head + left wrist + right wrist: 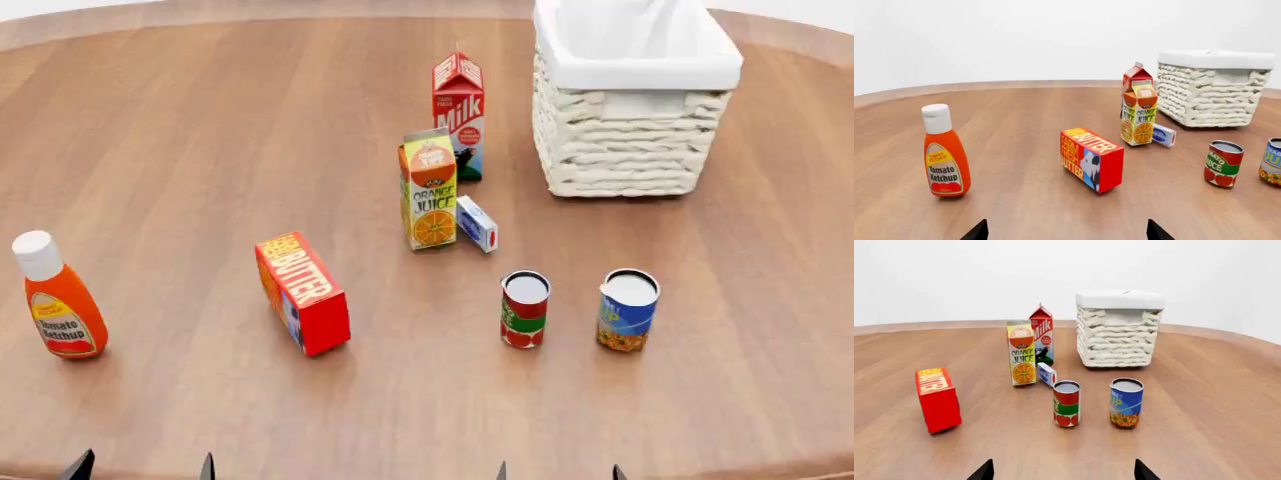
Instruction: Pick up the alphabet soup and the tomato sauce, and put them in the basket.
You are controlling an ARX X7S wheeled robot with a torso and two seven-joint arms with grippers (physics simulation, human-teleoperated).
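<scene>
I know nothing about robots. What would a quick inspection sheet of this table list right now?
Surface: round wooden table, bare between items.
Job's things: alphabet soup and tomato sauce upright, side by side, apart; basket beyond them, nothing seen inside.
Clutter: ketchup bottle, butter box, orange juice carton, milk carton, small white-and-blue box.
Grippers: left gripper and right gripper, jaws spread, holding nothing.
Cables: nothing seen.
Surroundings: plain white walls.
</scene>
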